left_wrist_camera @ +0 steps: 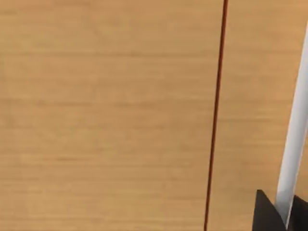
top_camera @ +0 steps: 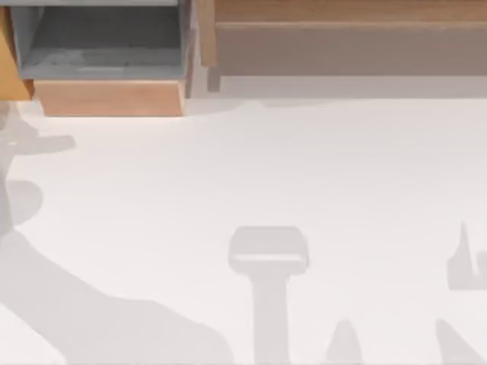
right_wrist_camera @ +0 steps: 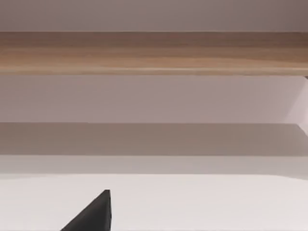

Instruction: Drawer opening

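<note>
The compartment (top_camera: 106, 97) at the table's back left stands open, with a grey inside (top_camera: 103, 42) and a wooden base. The left wrist view looks close onto a wooden front panel (left_wrist_camera: 106, 115) crossed by a thin dark red seam (left_wrist_camera: 215, 115). A white bar handle (left_wrist_camera: 294, 139) runs along that panel, and my left gripper (left_wrist_camera: 284, 214) has a dark finger pressed on each side of it. One dark fingertip (right_wrist_camera: 94, 216) of my right gripper shows above the white table, facing a long wooden rail (right_wrist_camera: 154, 53).
A long wooden rail runs along the back of the table to the right of the compartment. The white tabletop (top_camera: 251, 175) in front carries only soft grey shadows of the arms.
</note>
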### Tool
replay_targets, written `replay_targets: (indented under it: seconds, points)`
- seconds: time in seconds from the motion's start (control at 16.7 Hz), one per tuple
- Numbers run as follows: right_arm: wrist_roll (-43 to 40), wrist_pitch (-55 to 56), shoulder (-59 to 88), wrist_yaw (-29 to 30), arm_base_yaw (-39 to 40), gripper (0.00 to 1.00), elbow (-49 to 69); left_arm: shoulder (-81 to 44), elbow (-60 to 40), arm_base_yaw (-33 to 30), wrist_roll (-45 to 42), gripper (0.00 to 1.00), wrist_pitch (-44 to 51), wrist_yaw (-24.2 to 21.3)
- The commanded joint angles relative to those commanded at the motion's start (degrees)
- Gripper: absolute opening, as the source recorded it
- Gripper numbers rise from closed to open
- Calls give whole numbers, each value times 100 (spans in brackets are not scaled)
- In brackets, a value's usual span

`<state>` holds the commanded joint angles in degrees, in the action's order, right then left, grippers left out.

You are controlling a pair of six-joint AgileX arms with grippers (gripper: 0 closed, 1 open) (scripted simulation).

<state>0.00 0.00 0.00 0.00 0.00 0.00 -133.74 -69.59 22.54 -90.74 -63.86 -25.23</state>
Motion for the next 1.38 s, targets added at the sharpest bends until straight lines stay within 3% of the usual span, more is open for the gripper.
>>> replay_targets:
  seconds: [0.3, 0.72, 1.14, 1.38]
  points:
    - [0, 0, 0, 0, 0, 100, 0, 8, 103, 57, 17, 0, -15, -27]
    - [0, 0, 0, 0, 0, 100, 0, 612, 1479, 388, 23, 0, -718, -361]
    - [0, 0, 0, 0, 0, 100, 0, 691, 1669, 466, 12, 0, -829, -411]
    - [0, 0, 0, 0, 0, 100, 0, 1007, 2442, 744, -5, 0, -1224, -689]
